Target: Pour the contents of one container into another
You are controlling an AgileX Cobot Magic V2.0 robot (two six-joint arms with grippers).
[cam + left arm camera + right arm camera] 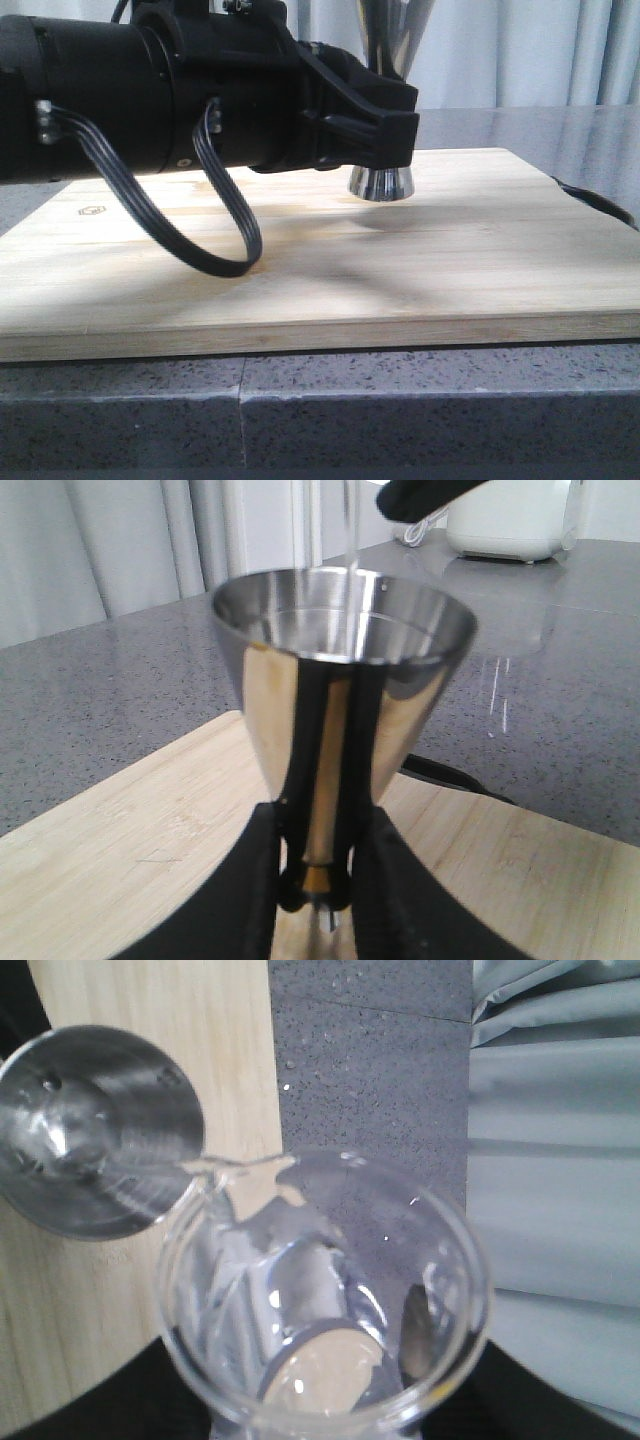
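- Wooden board (300, 270): small engraved hexagonal logo mark (92, 210) at left of the front view; no letters legible.
- No other readable text.

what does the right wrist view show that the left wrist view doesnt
Only the right wrist view shows the glass beaker, tilted with its lip over the jigger's rim, and water in its mouth. Only the left wrist view shows the left gripper clamping the jigger's gold-banded waist, a thin stream falling in, and a white appliance behind. Both show the jigger, wooden board and grey counter.
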